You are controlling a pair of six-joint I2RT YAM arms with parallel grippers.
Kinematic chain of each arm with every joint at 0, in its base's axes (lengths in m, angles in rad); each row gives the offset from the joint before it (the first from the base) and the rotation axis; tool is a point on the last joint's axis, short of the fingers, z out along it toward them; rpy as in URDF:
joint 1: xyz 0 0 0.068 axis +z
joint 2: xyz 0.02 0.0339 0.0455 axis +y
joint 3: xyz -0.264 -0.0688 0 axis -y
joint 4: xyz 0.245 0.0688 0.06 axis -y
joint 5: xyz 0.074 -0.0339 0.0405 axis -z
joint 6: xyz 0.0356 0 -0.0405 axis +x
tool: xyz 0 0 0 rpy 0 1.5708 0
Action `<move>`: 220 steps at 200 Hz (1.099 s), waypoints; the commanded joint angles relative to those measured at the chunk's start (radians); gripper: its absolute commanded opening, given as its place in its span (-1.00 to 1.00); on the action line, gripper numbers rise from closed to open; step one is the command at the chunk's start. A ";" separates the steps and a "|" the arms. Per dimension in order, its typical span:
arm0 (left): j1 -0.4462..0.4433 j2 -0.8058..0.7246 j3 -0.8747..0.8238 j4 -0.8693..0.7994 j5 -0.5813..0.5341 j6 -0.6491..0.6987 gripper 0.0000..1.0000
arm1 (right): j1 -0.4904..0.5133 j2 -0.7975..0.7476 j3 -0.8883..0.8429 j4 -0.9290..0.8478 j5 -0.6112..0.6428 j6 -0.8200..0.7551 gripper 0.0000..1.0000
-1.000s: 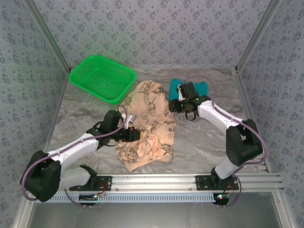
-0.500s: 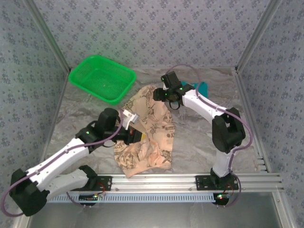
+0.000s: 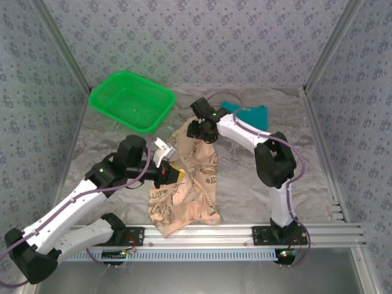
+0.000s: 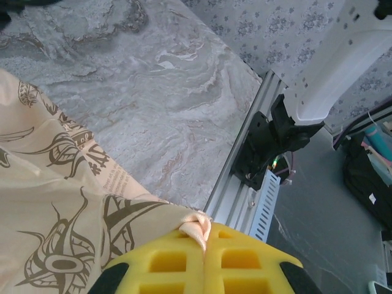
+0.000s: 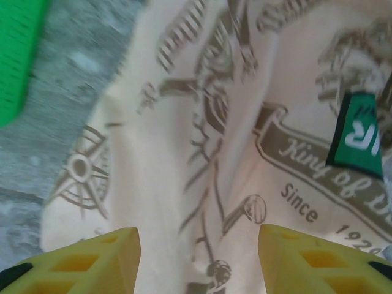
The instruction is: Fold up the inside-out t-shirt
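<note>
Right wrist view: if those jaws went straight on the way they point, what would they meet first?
The right gripper would meet the inside-out t-shirt first: its printed cloth lies straight ahead between the open jaws, a green label off to the side. How near is unclear.

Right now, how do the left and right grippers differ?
Left gripper has jaws shut, pinching a fold of the printed peach t-shirt; right gripper has jaws open, holding nothing. Left is at the shirt's left side; right is above its far end. Both have yellow jaws.
</note>
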 commanded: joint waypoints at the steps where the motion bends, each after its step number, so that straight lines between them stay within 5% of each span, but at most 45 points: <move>1: -0.005 -0.034 0.010 -0.036 0.026 0.046 -1.00 | 0.019 0.039 0.048 -0.084 -0.004 0.057 0.10; 26: -0.006 -0.042 0.015 -0.039 0.027 0.046 -1.00 | 0.025 0.093 0.106 -0.098 -0.015 0.049 -0.05; 62: -0.002 -0.055 0.082 -0.154 -0.031 0.100 -1.00 | 0.004 0.079 0.156 -0.098 0.038 0.045 -1.00; 92: 0.056 -0.060 0.264 -0.400 -0.179 0.256 -1.00 | -0.034 0.006 0.200 -0.163 0.138 0.055 -1.00; 151: 0.234 0.064 0.724 -0.589 -0.331 0.471 -1.00 | -0.133 -0.331 0.129 -0.241 0.427 0.161 -1.00; 191: 0.236 0.161 0.975 -0.595 -0.221 0.611 -1.00 | -0.129 -0.650 0.011 -0.228 0.592 0.193 -1.00; 220: 0.236 0.179 1.017 -0.570 -0.039 0.660 -1.00 | -0.110 -0.857 -0.037 -0.282 0.682 0.188 -0.90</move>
